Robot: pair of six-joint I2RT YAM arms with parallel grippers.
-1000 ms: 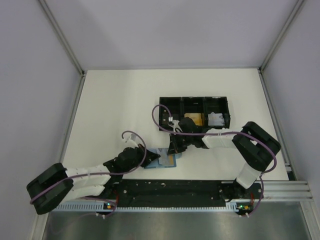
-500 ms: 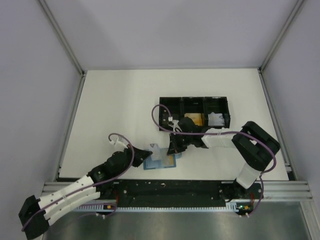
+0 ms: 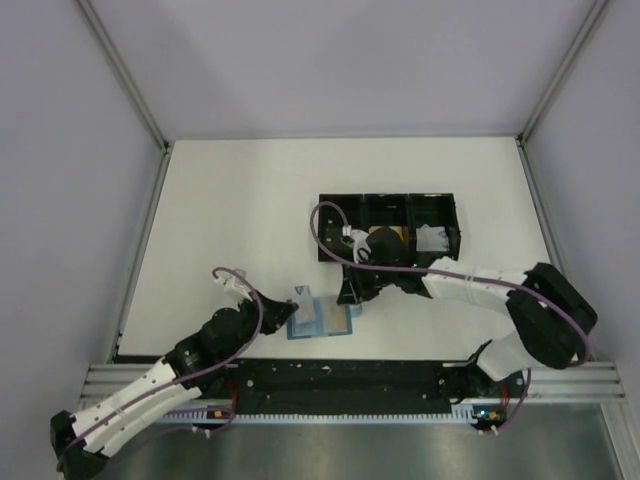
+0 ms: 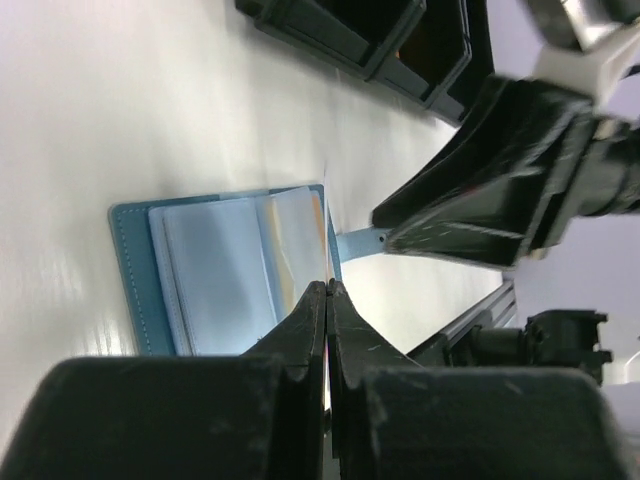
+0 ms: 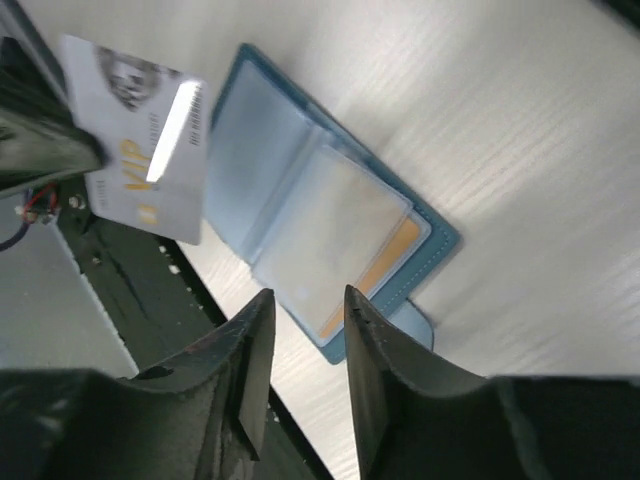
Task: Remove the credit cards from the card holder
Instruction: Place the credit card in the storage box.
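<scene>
Jaws, left gripper [image 4: 327, 292]: closed flat on pale card [image 5: 135, 140] w/ gold lettering; card held clear of card holder [image 5: 320, 225], over its left leaf in top view. Jaws, right gripper [image 5: 305, 300]: parted, nothing between; tips above holder's far right corner, contact not confirmable. Changes vs. 1 s ago: release of right-side clamp, shut tight until a moment back; withdrawal of pale card leftward, away from the slots; re-posing of left arm. Meaning for task: one card out, extraction of that card complete; hold-down on holder given up. Holder location: open, flat on table [image 3: 230, 220], near front edge, between both grippers. Orange card [image 5: 388, 252]: visible through clear sleeve, right leaf in top view, not yet removed. Black tray [image 3: 388, 200]: just behind holder, probable drop point. Next, as judged: deposit pale card, re-pin holder, pull orange card. Risk: holder unrestrained, liable to slide or fold if nudged; thin card prone to slipping in a flat pinch
</scene>
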